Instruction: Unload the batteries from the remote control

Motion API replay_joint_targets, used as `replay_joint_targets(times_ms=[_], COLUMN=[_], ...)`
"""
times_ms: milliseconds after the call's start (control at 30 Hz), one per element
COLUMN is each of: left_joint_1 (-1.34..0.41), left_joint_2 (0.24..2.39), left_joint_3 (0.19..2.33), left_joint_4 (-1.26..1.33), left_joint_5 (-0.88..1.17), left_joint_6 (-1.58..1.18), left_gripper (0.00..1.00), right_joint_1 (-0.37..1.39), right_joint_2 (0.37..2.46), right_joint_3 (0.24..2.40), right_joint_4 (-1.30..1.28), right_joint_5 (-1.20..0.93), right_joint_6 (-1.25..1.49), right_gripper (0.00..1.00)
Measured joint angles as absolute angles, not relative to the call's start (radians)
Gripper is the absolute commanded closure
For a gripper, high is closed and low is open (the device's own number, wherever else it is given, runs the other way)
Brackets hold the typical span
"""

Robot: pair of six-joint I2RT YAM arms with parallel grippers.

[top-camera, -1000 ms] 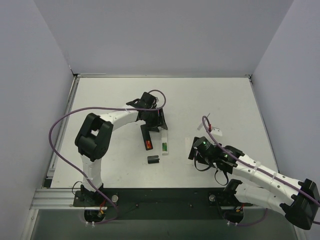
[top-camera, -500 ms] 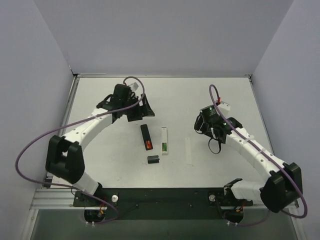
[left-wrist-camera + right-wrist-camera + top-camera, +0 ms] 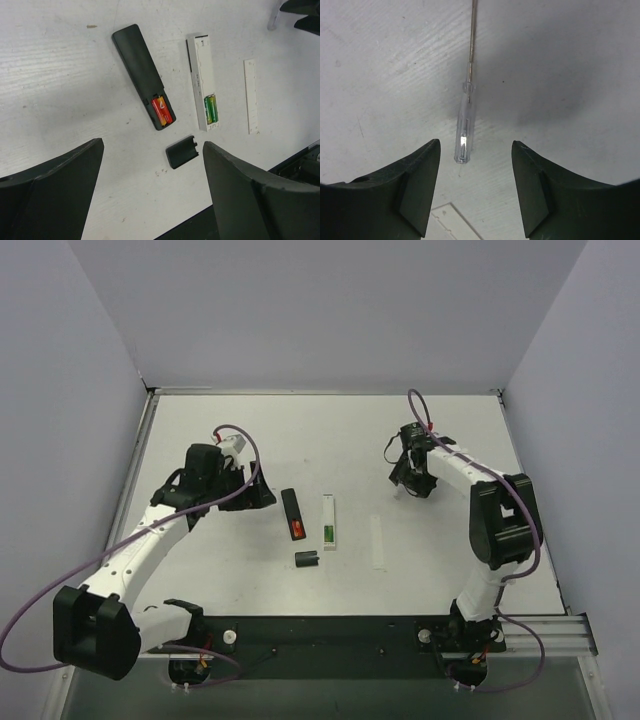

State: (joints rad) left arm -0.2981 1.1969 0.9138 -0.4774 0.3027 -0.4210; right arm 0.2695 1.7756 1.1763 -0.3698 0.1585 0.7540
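Left hand [image 3: 152, 149] is hovering with its matte black fingers [image 3: 55, 190] spread wide and nothing between them; right hand [image 3: 476, 152] is likewise standing spread, gripping nothing, above a screwdriver [image 3: 464, 135] with a clear plastic handle and a thin metal shaft, which is lying flat between the middle of the counter [image 3: 200, 580] and its right edge; the counter is showing a white, faintly grained, scuffed surface. Red batteries [image 3: 161, 110], small glossy cylinders, are sitting in the open bay at the near end of the slim black remote [image 3: 137, 65]; green batteries [image 3: 210, 107] are sitting the same way in the white remote [image 3: 200, 65] just beside it, both bars lying about the middle of the counter. A short black rectangular cover [image 3: 182, 151] is lying near those ends, toward the near edge; a long thin white strip [image 3: 251, 95] is lying apart, rightward. Compared with a second ago, the left hand is now standing back from the black remote's far end, nearer the left edge; the right hand is now standing farther from the near edge; the remotes are lying unmoved.
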Motion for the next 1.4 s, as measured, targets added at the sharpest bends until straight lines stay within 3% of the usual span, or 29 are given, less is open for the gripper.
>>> replay_joint_targets(times_ms=[267, 367, 400, 500, 600, 800, 1067, 1233, 1400], left_joint_1=[-0.299, -0.299, -0.299, -0.3, -0.302, -0.302, -0.305, -0.306, -0.309], left_joint_2=[1.122, 1.122, 1.122, 1.122, 1.125, 1.145, 1.147, 1.158, 1.165], left_joint_3=[0.849, 0.848, 0.847, 0.836, 0.826, 0.82, 0.805, 0.833, 0.85], left_joint_4=[-0.462, -0.458, -0.456, -0.437, -0.424, -0.393, -0.306, -0.247, -0.139], left_joint_5=[0.31, 0.321, 0.328, 0.363, 0.389, 0.435, 0.584, 0.682, 0.743], left_joint_6=[-0.383, -0.383, -0.384, -0.389, -0.398, -0.427, -0.55, -0.649, -0.748], left_gripper=[0.12, 0.14, 0.14, 0.16, 0.18, 0.19, 0.2, 0.27, 0.35], right_joint_1=[0.267, 0.267, 0.267, 0.267, 0.27, 0.311, 0.593, 0.764, 0.82], right_joint_2=[1.913, 1.913, 1.911, 1.89, 1.856, 1.726, 1.39, 1.366, 1.356], right_joint_3=[1.248, 1.244, 1.239, 1.205, 1.158, 1.095, 1.092, 1.09, 1.055], right_joint_4=[-0.35, -0.339, -0.336, -0.313, -0.293, -0.334, -0.319, -0.29, -0.216], right_joint_5=[0.115, 0.116, 0.117, 0.125, 0.125, 0.062, -0.228, -0.331, -0.411], right_joint_6=[0.748, 0.746, 0.744, 0.732, 0.72, 0.625, 0.511, 0.516, 0.561], right_gripper=[0.55, 0.66, 0.77, 0.93, 0.99, 1.0, 1.0, 1.0, 1.0])
